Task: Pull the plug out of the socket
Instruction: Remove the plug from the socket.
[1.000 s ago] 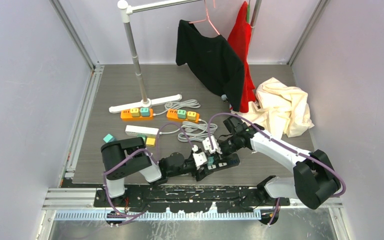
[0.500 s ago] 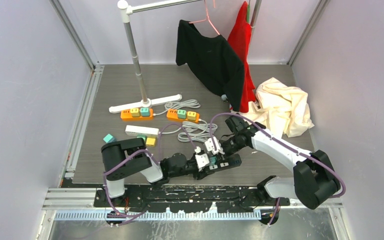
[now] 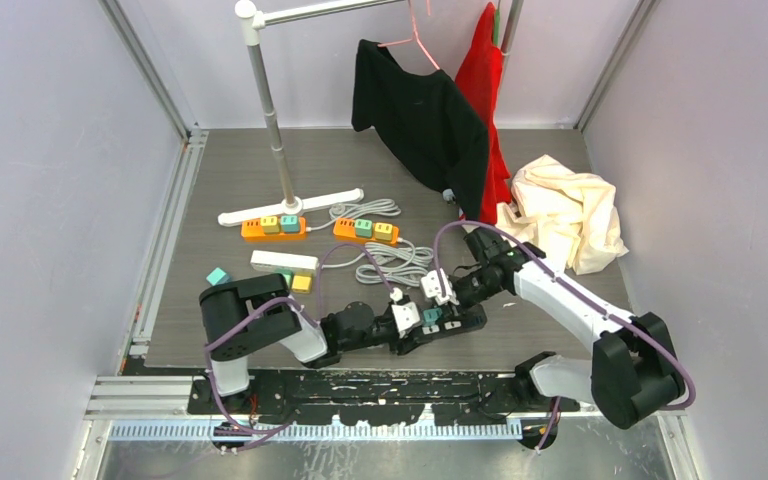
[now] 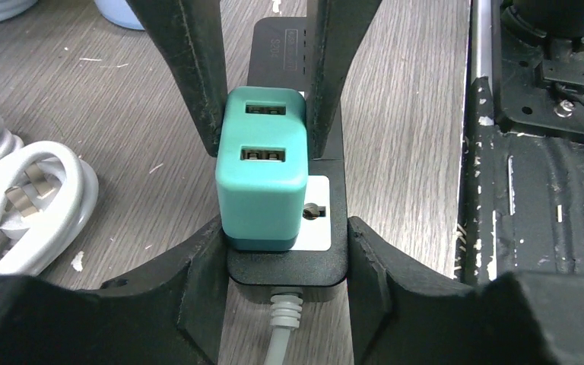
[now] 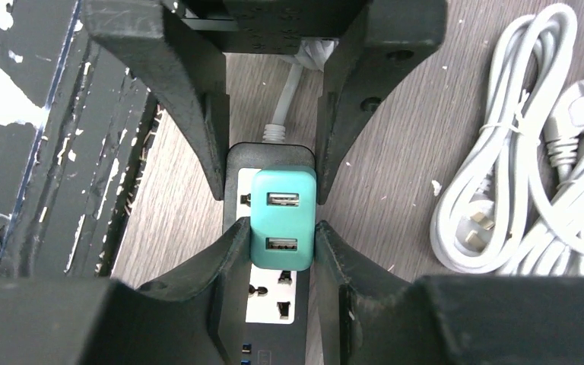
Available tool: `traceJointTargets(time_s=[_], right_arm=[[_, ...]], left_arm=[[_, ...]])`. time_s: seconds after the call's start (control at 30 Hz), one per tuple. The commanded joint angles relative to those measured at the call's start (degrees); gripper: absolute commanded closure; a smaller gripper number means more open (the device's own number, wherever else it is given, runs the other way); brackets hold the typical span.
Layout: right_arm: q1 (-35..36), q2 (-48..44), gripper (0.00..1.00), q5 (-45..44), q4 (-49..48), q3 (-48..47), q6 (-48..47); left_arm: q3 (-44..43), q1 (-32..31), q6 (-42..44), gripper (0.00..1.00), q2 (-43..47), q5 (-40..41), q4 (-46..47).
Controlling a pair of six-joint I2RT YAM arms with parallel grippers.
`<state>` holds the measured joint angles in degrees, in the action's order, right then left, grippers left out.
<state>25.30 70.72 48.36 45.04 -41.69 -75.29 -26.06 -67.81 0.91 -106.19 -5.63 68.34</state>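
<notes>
Left fingers have closed in since a second ago; both wrists and strip slid slightly right. We see left gripper [image 4: 285,243] clamped across sides of black power strip [image 4: 289,270] at its cord end, near table's [image 4: 84,99] front edge. Right gripper [image 5: 274,236] pinches teal plug [image 5: 277,217], seated upright in socket [image 4: 315,220], not yet out. White coiled cable [image 4: 46,190] lies beside strip.

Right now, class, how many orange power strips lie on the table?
2. One orange power strip lies by the rack's white foot; the other right of it. More might hide under the cream cloth.
</notes>
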Motion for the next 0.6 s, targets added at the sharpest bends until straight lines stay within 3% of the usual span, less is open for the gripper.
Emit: traceJointTargets(time_s=[0.0, 0.13, 0.3, 0.4, 0.57], right_arm=[[-0.57, -2.2, 0.99, 6.4, 10.29, -0.86, -8.57], [2.89, -0.49, 0.99, 8.04, 3.39, -0.93, -1.4], [1.55, -1.22, 0.99, 8.58, -2.02, -2.74, 10.14], [-1.47, -2.63, 0.99, 7.19, -0.67, -2.66, 9.25], [-6.76, -3.12, 0.99, 3.93, 8.57, -3.16, -1.93]], left_arm=[[2.41, 1.97, 0.94, 1.0, -0.02, 3.35, -4.12], [-0.19, 1.98, 0.71, 1.0, -0.59, 1.4, -6.58], [-1.61, 1.98, 0.67, 1.0, -1.67, 1.39, -8.57], [-1.45, 1.93, 0.68, 1.0, -2.47, 1.54, -8.82], [-0.57, 2.03, 0.59, 1.0, -3.13, 2.07, -6.95]])
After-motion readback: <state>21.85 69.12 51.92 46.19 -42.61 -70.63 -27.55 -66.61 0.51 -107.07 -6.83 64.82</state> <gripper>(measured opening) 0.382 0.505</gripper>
